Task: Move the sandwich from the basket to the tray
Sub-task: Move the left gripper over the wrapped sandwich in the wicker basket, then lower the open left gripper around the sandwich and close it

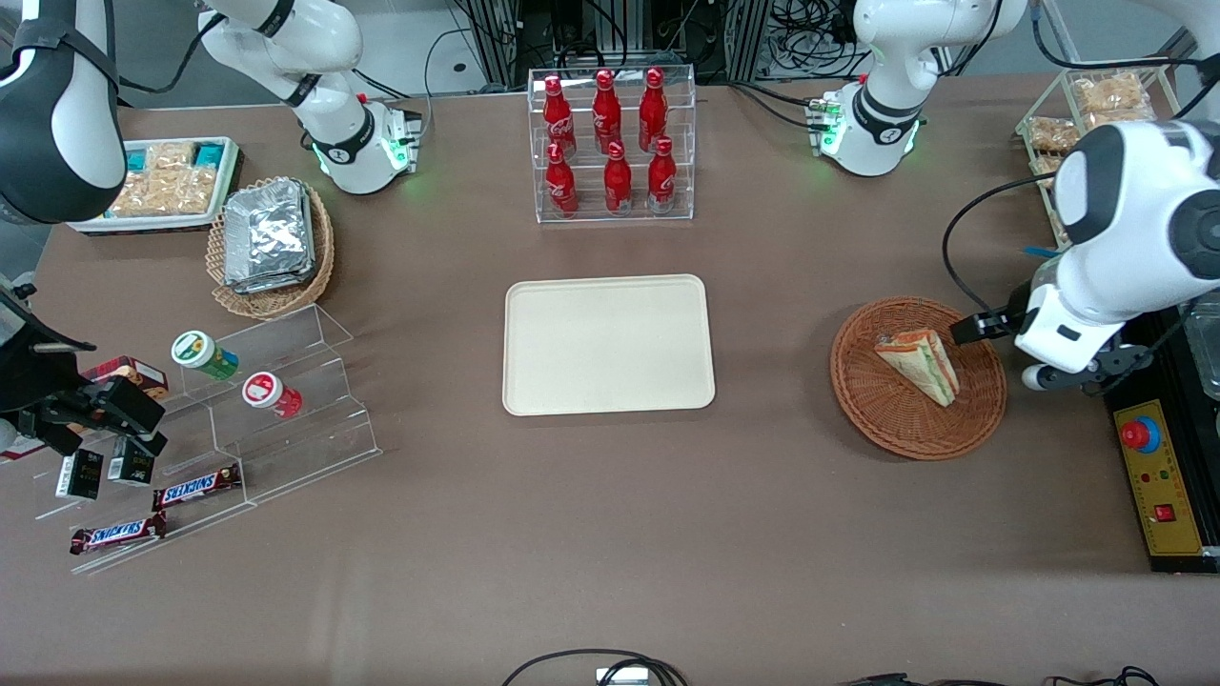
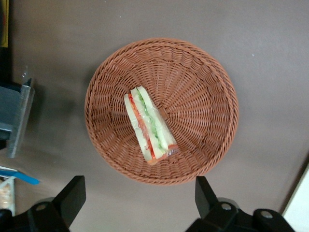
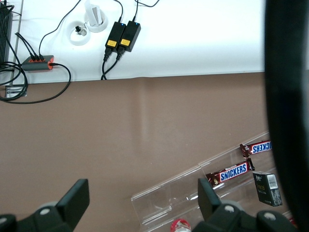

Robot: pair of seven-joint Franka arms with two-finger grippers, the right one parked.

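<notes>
The sandwich (image 1: 920,364) (image 2: 148,124), a pale wedge with green, red and white layers, lies in the middle of the reddish-brown wicker basket (image 1: 863,391) (image 2: 212,87). This basket sits toward the working arm's end of the table. My left gripper (image 1: 991,333) (image 2: 139,198) hovers above the basket. It is open, and its black fingers (image 2: 72,193) have nothing between them. The cream tray (image 1: 534,391) lies flat in the table's middle with nothing on it; a corner of this tray (image 2: 301,205) shows in the left wrist view.
A clear rack of red bottles (image 1: 610,143) stands farther from the camera than the tray. A black control box with a red button (image 1: 1158,476) lies beside the basket at the table's end. A tan basket of foil packets (image 1: 272,243) and an acrylic snack stand (image 1: 286,410) sit toward the parked arm's end.
</notes>
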